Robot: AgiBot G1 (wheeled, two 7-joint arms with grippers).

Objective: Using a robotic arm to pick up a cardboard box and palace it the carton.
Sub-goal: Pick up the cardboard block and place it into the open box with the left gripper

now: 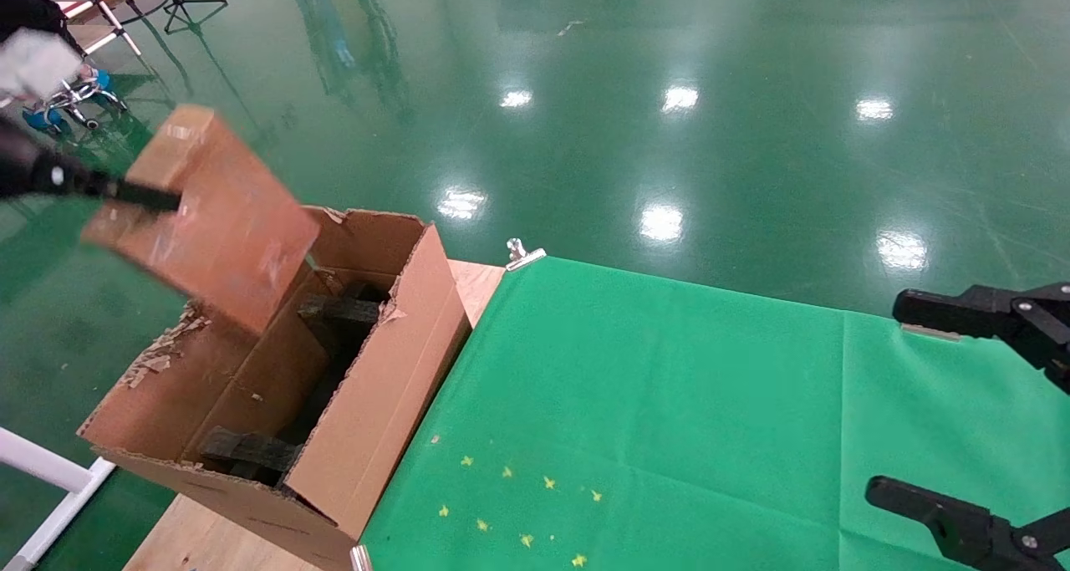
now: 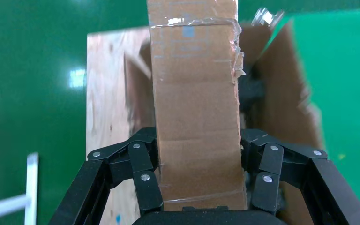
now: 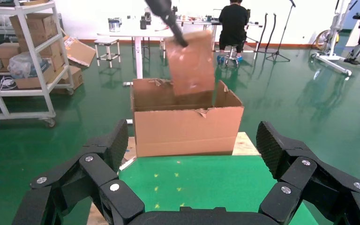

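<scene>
The small taped cardboard box hangs tilted in the air, its lower end just above the open top of the carton. My left gripper is shut on the box's upper end; in the left wrist view the fingers press both sides of the box. The carton stands at the table's left end with ragged flaps and black foam blocks inside. The right wrist view shows the box over the carton. My right gripper is open and empty at the far right.
A green cloth covers the table, with small yellow star marks near the front. A metal clip holds the cloth at the far edge. Bare wood shows beside the carton. A white rail stands left of the table.
</scene>
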